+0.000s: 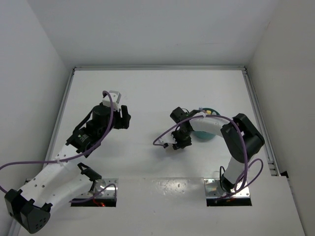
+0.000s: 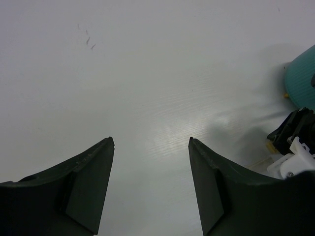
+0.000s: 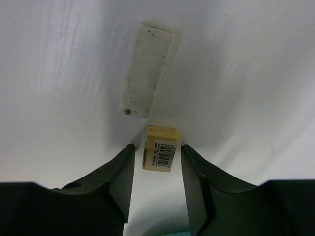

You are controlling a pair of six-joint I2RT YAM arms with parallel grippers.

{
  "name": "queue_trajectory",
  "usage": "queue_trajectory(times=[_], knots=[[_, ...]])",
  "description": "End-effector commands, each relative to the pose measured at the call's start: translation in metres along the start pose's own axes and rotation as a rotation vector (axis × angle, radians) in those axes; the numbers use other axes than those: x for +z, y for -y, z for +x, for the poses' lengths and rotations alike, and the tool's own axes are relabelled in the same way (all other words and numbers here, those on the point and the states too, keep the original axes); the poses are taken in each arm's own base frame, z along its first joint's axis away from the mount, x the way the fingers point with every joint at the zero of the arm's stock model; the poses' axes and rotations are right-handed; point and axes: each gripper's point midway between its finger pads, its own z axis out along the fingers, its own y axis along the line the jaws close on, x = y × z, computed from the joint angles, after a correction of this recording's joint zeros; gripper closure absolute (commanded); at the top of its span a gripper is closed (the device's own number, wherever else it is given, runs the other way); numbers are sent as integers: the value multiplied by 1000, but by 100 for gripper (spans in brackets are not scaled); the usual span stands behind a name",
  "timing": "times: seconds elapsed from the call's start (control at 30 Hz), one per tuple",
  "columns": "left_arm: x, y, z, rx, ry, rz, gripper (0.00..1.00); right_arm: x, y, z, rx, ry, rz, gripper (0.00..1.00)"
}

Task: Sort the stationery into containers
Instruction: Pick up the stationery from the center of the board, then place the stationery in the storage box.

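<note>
A small tan eraser block with a barcode label lies on the white table between the fingertips of my right gripper. The jaws are open, with a gap on each side of the block. A flat white eraser lies just beyond it. The teal cup stands right behind the right gripper, partly hidden by the arm. The cup's edge also shows in the left wrist view. My left gripper is open and empty over bare table. No pens or markers are in view.
The white table is walled on the left, back and right, with a metal rail along the right side. The right gripper's body shows at the right edge of the left wrist view.
</note>
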Motion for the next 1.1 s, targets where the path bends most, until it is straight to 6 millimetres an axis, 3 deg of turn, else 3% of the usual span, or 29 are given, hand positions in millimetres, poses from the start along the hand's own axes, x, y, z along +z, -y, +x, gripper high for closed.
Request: queue_trajectory(times=[0.0, 0.17, 0.27, 0.33, 0.4, 0.5, 0.53, 0.57, 0.6, 0.63, 0.7, 0.83, 0.93, 0.97, 1.07], knots=[[-2, -3, -8, -6, 33, -11, 32, 5, 10, -8, -7, 27, 17, 58], [-2, -3, -8, -6, 33, -11, 32, 5, 17, -12, 15, 46, 46, 65], [-2, -3, -8, -6, 33, -11, 32, 4, 25, -16, 46, 63, 93, 86], [-2, -3, -8, -6, 33, -11, 32, -13, 36, -28, 110, 107, 169, 97], [-2, -3, -8, -6, 33, -11, 32, -43, 66, -44, 159, 157, 314, 100], [-2, -3, -8, -6, 33, -11, 32, -117, 105, -63, 384, 218, 585, 100], [-2, -3, -8, -6, 33, -11, 32, -154, 123, -69, 453, 231, 694, 100], [-2, -3, -8, -6, 33, -11, 32, -175, 127, -63, 602, 260, 742, 100], [-2, -3, -8, -6, 33, -11, 32, -210, 133, -55, 761, 266, 847, 100], [-2, -3, -8, -6, 33, -11, 32, -225, 133, -49, 831, 264, 908, 100], [-2, -3, -8, -6, 33, -11, 32, -264, 131, -16, 982, 207, 1122, 100], [-2, -2, -7, -6, 30, -2, 32, -309, 101, 52, 1276, 121, 1341, 100], [-4, 0, -9, -7, 37, 9, 32, -317, 73, 82, 1431, 133, 1383, 100], [-4, 0, -9, -7, 37, 9, 32, -313, 60, 103, 1520, 110, 1412, 100], [-4, 2, -9, -7, 34, 19, 32, -310, 34, 135, 1660, 75, 1442, 100]])
